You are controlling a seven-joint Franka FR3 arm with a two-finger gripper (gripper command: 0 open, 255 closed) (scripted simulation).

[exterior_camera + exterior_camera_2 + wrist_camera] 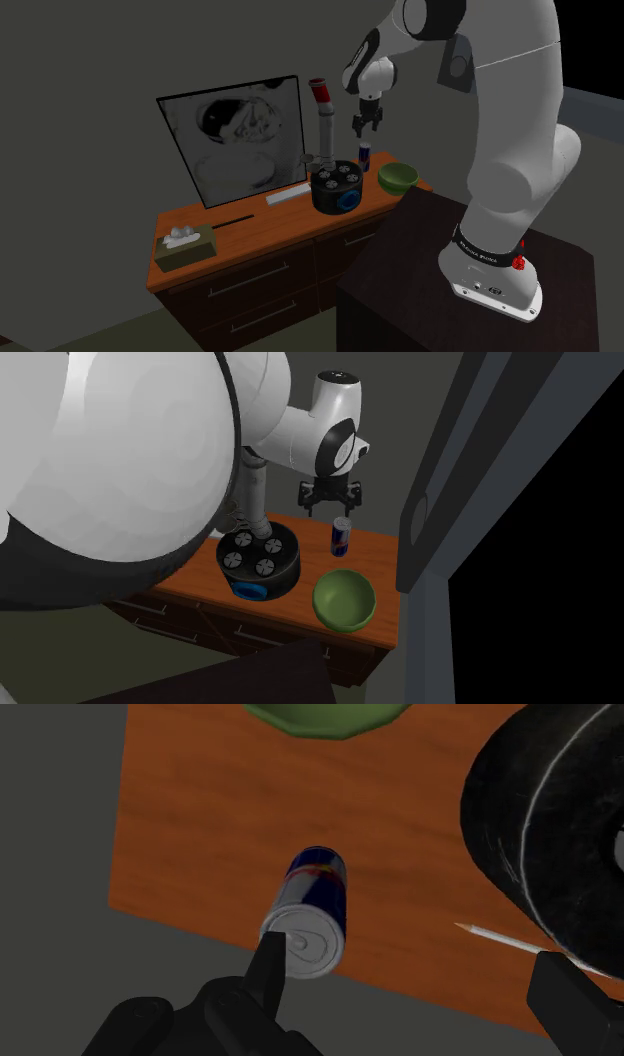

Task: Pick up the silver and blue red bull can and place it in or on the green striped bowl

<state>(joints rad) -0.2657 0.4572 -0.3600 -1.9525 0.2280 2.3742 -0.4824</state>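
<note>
Up above the worktop [250, 225] hangs my gripper [365, 122]. Its two fingers are spread apart and hold nothing. I think they are wide so the can fits between them.

From the shoulder view's left I see a small box [184, 245] with white stuff on top. Then comes a big flat screen [240, 135], a round black tub [335, 187] with holes, the blue and silver can [365, 155] and the green bowl [397, 177].

The can stands straight up under me, close to the worktop's far edge. In the wrist view its top sits by one finger, not in the middle. So I guess I must slide over a bit before going down. The bowl is near the can, open side up, so the trip should be short.
</note>
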